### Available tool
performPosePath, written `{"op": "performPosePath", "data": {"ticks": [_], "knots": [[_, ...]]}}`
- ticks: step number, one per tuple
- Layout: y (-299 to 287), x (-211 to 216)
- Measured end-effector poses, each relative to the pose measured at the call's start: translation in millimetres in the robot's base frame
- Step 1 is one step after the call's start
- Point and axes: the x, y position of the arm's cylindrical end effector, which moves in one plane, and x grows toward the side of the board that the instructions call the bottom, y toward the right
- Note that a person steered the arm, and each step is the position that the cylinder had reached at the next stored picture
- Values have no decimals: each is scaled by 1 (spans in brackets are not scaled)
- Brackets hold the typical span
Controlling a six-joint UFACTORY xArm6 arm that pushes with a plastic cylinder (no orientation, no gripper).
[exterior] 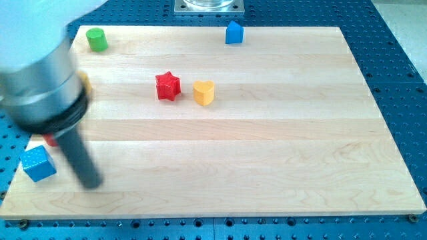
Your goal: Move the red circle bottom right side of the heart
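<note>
My tip at tabletop lower left, just beside blue cube, red circle mostly hidden behind rod, yellow heart well apart, no pincer in view.

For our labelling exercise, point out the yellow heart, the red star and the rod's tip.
yellow heart (pixel 204 93), camera view, on its top face.
red star (pixel 167 86), camera view, on its top face.
my tip (pixel 91 185), camera view, the rod's very end, right of the blue cube (pixel 37 164).

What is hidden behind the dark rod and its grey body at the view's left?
A small red piece peeks out beside the rod, just above the blue cube; its shape is covered. A yellow sliver shows behind the grey body. My tip sits right of the cube.
</note>
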Motion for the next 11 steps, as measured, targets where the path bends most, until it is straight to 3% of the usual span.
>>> {"op": "performPosePath", "data": {"ticks": [1, 3, 5, 7, 8, 10, 11], "knots": [[-103, 11], [-93, -97], [72, -119], [45, -167], [130, -182], [112, -158], [146, -132]]}}
